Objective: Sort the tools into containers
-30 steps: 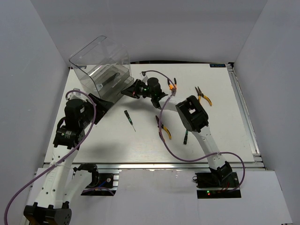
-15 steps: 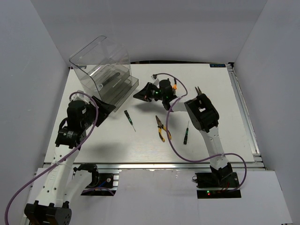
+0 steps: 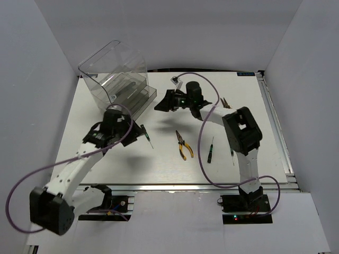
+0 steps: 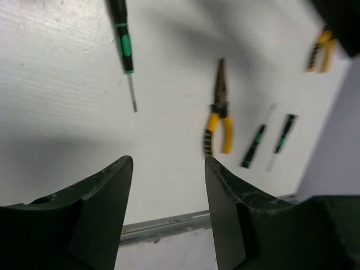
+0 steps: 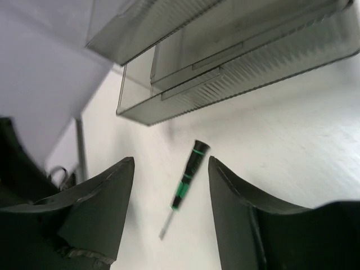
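The clear cabinet (image 3: 114,74) stands at the back left with two grey drawers (image 3: 142,98) pulled out; they also show in the right wrist view (image 5: 225,56). A black-and-green screwdriver (image 3: 146,136) lies in front of them. My left gripper (image 3: 136,130) is open and empty just left of it, and sees it (image 4: 125,42). My right gripper (image 3: 161,103) is open and empty, hovering by the drawers' right end behind and to the right of the same screwdriver (image 5: 185,180). Yellow-handled pliers (image 3: 183,145) and two more screwdrivers (image 3: 210,151) lie mid-table. I cannot make out the wrench.
Another pair of pliers (image 3: 226,101) lies at the back right, partly hidden by my right arm. Purple cables loop over both arms. The table's front metal rail (image 4: 169,228) shows below the left fingers. White walls close in on three sides.
My left arm swung forward and right, from beside the cabinet to the near screwdriver. My right gripper backed off to the right from the drawers, and its elbow shifted right.
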Action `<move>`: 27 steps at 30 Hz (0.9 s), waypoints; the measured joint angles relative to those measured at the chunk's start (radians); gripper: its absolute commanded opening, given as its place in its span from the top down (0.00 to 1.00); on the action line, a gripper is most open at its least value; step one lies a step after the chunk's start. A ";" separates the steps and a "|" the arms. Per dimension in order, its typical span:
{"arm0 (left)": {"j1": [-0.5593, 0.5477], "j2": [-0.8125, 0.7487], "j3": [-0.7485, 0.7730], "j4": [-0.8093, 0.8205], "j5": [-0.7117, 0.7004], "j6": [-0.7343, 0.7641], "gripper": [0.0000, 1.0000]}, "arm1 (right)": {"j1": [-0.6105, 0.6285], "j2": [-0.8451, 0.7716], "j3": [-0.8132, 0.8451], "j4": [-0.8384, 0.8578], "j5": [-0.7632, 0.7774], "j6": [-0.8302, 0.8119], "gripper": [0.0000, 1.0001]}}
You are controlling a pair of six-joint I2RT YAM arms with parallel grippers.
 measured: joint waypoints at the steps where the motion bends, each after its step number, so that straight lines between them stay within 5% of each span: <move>1: -0.040 0.051 0.007 -0.009 -0.030 0.002 0.35 | -0.013 -0.033 -0.009 -0.035 -0.022 -0.060 0.37; 7: -0.235 0.369 0.116 -0.080 -0.217 0.024 0.27 | -0.126 -0.247 -0.082 -0.268 -0.105 -0.484 0.34; 15: -0.252 0.620 0.260 -0.125 -0.381 0.062 0.22 | -0.196 -0.473 -0.208 -0.602 -0.129 -0.986 0.31; 27: -0.216 0.884 0.417 -0.100 -0.441 0.137 0.35 | -0.261 -0.592 -0.271 -0.856 -0.115 -1.247 0.31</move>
